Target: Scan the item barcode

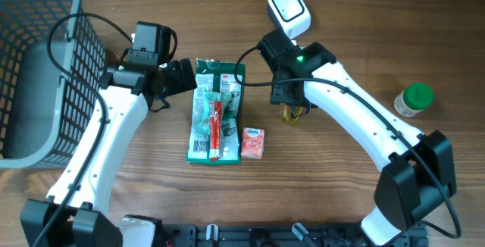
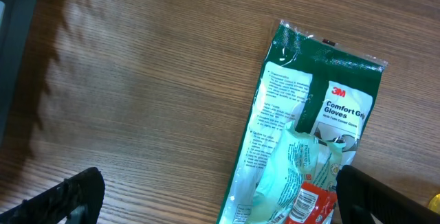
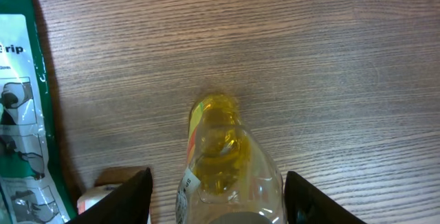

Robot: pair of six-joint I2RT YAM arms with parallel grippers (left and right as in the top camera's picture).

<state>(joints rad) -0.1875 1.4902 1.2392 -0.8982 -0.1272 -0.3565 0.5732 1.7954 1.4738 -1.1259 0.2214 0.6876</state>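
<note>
Overhead view: a wooden table with two white robot arms reaching in from the near edge. The item at hand is a small clear bottle standing upright on the table right of centre, just beside the green glove packet. It holds yellow liquid at its base, with a printed label partly visible along one side; no barcode can be made out. In the right wrist view the right gripper straddles this bottle. Its black fingers stand apart on either side, and a strip of table shows between one finger and the bottle, so the bottle is not clamped. The left gripper hangs spread wide over the table at the glove packet's top left edge, holding nothing. A red tube lies on the packet and a small pink-orange packet sits to its right. A white scanner rests at the far edge, a grey basket on the left, and a green-lidded jar on the right.
</note>
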